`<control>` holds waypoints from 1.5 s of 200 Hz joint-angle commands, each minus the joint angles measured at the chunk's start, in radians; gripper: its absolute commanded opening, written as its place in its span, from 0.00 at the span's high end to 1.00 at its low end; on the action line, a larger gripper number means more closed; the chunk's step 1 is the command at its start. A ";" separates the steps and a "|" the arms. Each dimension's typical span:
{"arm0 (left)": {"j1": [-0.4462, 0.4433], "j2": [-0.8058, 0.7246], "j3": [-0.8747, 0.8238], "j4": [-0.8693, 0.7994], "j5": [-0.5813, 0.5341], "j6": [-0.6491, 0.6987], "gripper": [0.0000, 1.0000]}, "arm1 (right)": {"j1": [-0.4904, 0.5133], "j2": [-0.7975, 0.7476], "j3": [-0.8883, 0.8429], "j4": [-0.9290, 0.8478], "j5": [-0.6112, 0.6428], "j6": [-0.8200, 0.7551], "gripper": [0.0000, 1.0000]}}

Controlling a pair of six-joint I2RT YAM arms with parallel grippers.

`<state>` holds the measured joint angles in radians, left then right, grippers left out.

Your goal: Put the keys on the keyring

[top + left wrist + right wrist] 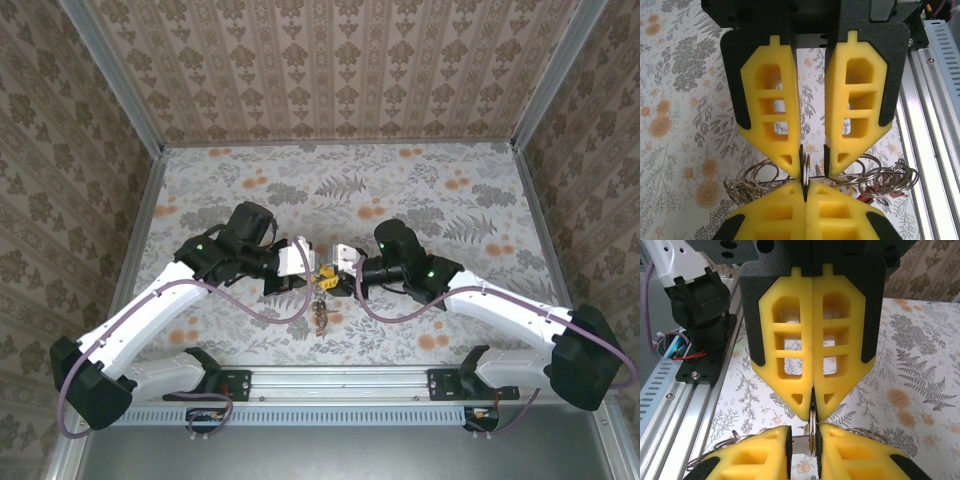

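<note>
Step in hand, as I'm judging it: passing the keys by a small ring (806, 169) from the left pincer to the right.

- **Right pincer** (812, 411): it is closing on that small ring, with its yellow fingers (790, 365) still slightly apart.
- **Left pincer** (815, 161): its tips are sitting nearly shut. The small ring is clamped edge-on in it. The thin keyring wire is running crosswise just past the tips.
- **Keys** (320, 314): they are hanging in a bunch right under the two pincers, between the arms. Whether the bunch is touching the surface (420, 190) I can't tell. In the left wrist view the loops are fanning out to both sides of the tips.

Doing it well:
- The wire is thin and springy, so the right pincer is probably needing a firm hold on it before the left one lets go.
- The small ring is likely needing to stay square to the right pincer's tips. If it tilts it will jam or skate off.
- Moves should be short and slow, because the dangling bunch is pulling down and can twist the loop.
- Risks are the ring slipping out of the flat foam pinch, and tip-on-tip collision, since the pincers are nearly touching.

Pose: both arms are reaching inward from their bases with forearms angling toward the centre. The pincers are meeting nose to nose over the near half of the surface, each pointing at the other.
</note>
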<state>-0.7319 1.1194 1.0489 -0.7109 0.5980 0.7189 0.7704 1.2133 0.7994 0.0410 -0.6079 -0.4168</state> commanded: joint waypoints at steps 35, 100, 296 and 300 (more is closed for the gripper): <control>-0.007 -0.010 0.038 0.026 0.039 -0.013 0.93 | 0.002 -0.003 0.006 0.067 -0.028 0.054 1.00; 0.010 -0.106 -0.065 0.111 0.036 -0.075 0.77 | -0.022 -0.069 -0.148 0.445 -0.064 0.220 1.00; 0.013 -0.081 -0.082 0.147 -0.004 -0.091 0.82 | -0.013 -0.070 -0.204 0.621 -0.019 0.244 1.00; 0.015 -0.081 -0.079 0.151 -0.002 -0.092 0.82 | -0.012 -0.070 -0.204 0.618 -0.018 0.240 1.00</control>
<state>-0.7212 1.0351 0.9695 -0.5789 0.5968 0.6430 0.7525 1.1698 0.5819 0.6025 -0.6167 -0.1574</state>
